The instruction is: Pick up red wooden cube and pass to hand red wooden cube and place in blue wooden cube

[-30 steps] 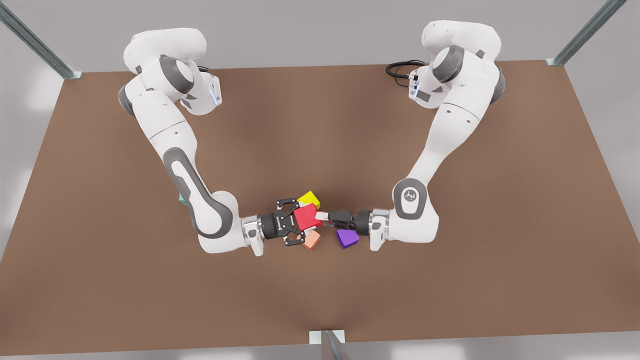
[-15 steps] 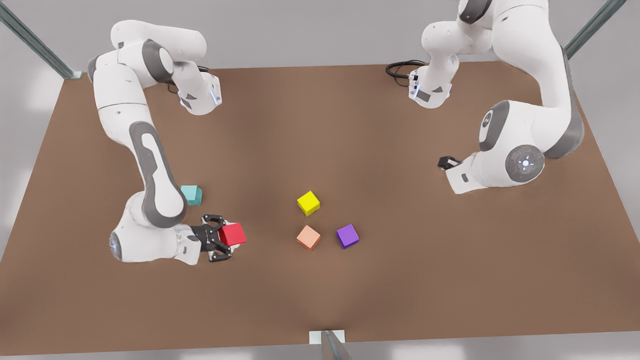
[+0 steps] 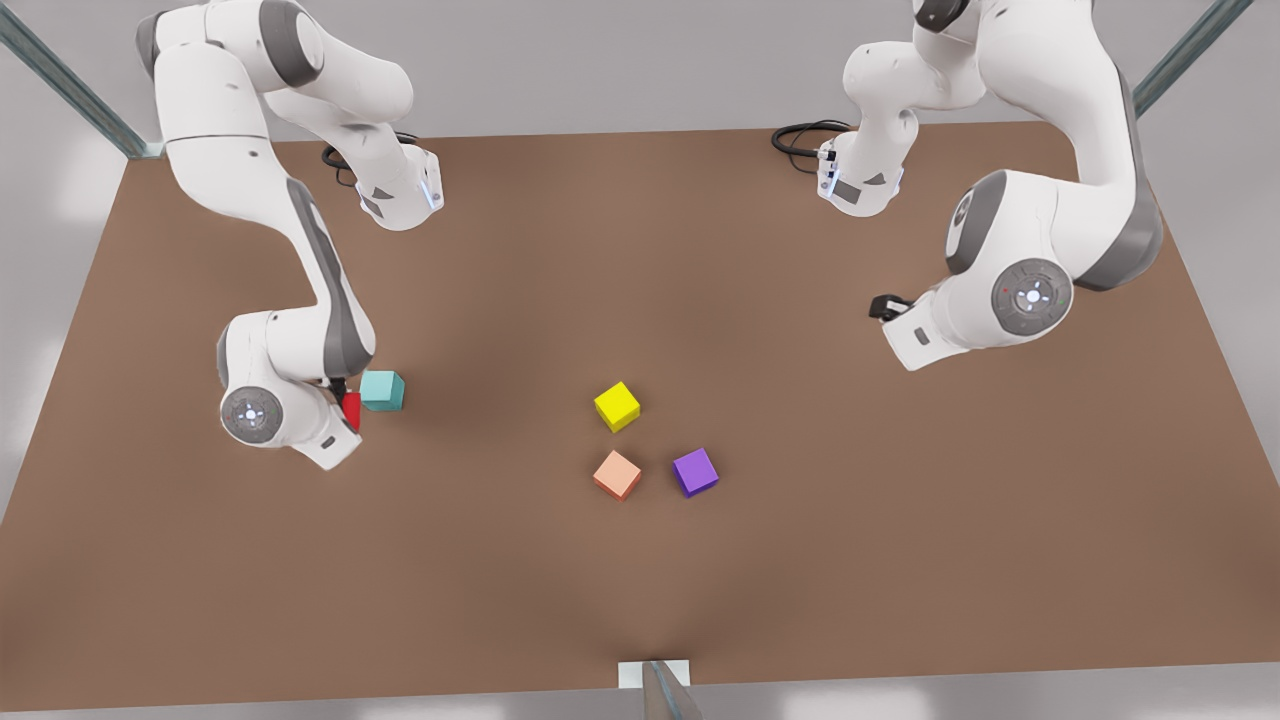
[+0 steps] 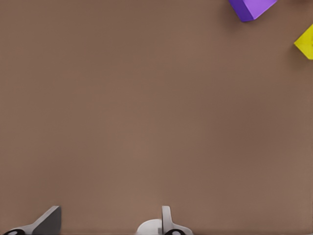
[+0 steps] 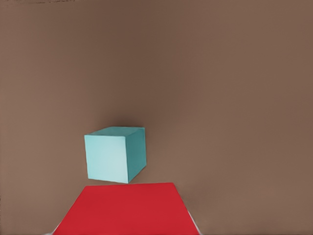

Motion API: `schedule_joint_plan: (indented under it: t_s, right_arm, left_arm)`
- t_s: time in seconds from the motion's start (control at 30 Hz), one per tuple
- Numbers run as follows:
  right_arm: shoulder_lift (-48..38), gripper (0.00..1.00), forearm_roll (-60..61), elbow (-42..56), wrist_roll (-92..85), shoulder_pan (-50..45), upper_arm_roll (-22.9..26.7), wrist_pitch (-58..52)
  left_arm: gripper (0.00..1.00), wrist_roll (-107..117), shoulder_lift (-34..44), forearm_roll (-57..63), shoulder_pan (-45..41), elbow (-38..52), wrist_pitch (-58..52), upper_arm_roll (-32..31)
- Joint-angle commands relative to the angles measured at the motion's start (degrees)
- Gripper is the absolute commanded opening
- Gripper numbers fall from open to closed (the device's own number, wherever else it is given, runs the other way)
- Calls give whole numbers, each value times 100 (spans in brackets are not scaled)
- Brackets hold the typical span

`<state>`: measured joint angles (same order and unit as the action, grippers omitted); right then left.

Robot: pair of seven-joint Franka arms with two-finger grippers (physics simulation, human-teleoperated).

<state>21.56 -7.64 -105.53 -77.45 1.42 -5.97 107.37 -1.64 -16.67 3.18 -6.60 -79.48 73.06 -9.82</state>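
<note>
Currently the right gripper (image 3: 345, 408) sits at the front view's left, low over the table (image 3: 640, 580), clamped on the red wooden cube (image 3: 351, 410). In the front view only a sliver of red shows under the wrist, just beside the blue wooden cube (image 3: 383, 390); contact between the 2 cubes can't be confirmed. Right wrist view: red cube (image 5: 124, 209) is up close at the gripper, teal cube (image 5: 116, 153) sits on the table just past it, upright, 1 corner edge facing the camera.

Left gripper (image 3: 886, 307) is at the front view's right, parked well apart from all cubes, arm waiting. Left wrist view shows its fingers (image 4: 167, 221) spread wide with nothing between them, bare table beneath.

3 other cubes are grouped near table centre: yellow cube (image 3: 617, 406), salmon-orange cube (image 3: 617, 474), purple cube (image 3: 695, 472), all apart from each other. Purple (image 4: 252, 7) and yellow (image 4: 305, 42) also show at the edge of the left wrist view.
</note>
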Motion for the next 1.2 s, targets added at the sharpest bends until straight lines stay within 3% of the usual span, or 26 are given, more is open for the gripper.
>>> schedule_joint_plan:
  t_s: [0.0, 0.43, 1.0, 1.03, 1.1, 1.17]
  right_arm:
    - [-134, 52, 70, -309, 3297, -1, 0, 847]
    - [-829, 52, 149, -2147, 3403, 8, 0, 2323]
    - [-952, 52, 149, -2727, 3482, 8, 0, 2877]
    - [-952, 57, 149, -2745, 3482, 8, 0, 2886]
    - [-943, 100, 149, -2745, 3482, 34, 0, 2886]
    - [-934, 100, 149, -2745, 3482, 43, 0, 2886]
  left_arm:
    - [100, 577, -20, -28, -8, 2, -20, -11]
    - [100, 568, -82, -19, 1, 2, -11, -2]
    - [100, 559, -117, -19, 36, 11, -11, -2]
    - [100, 559, -117, -19, 36, 2, -11, -2]
    - [100, 559, -117, -19, 36, 2, -11, -2]
    - [100, 559, -117, -19, 45, 11, -20, -2]
